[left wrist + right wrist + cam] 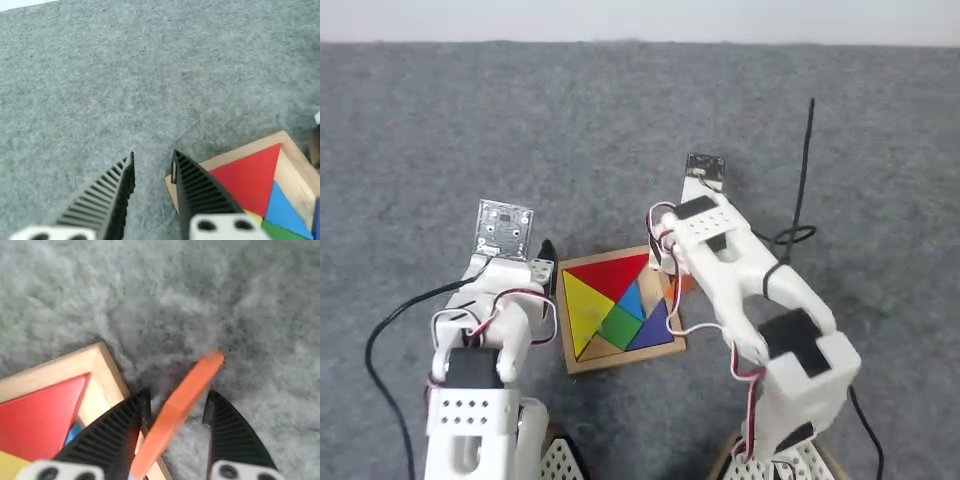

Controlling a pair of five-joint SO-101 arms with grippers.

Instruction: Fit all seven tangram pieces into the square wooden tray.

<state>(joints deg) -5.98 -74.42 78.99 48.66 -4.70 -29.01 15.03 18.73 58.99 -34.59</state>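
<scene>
Left claw hangs over the grey bench just off the far-left corner of the tray. Its jaws are a narrow gap apart with nothing between them. The wooden tray itself sits between the two arms. Lying flat inside it are a red triangle, a yellow triangle, a small blue triangle, a green piece and a purple triangle. A strip of bare wood shows beside the red one. At the tray's right rim, the right claw is open around the orange piece (standing on edge and tilted), with its lower end crossing over the rim.
</scene>
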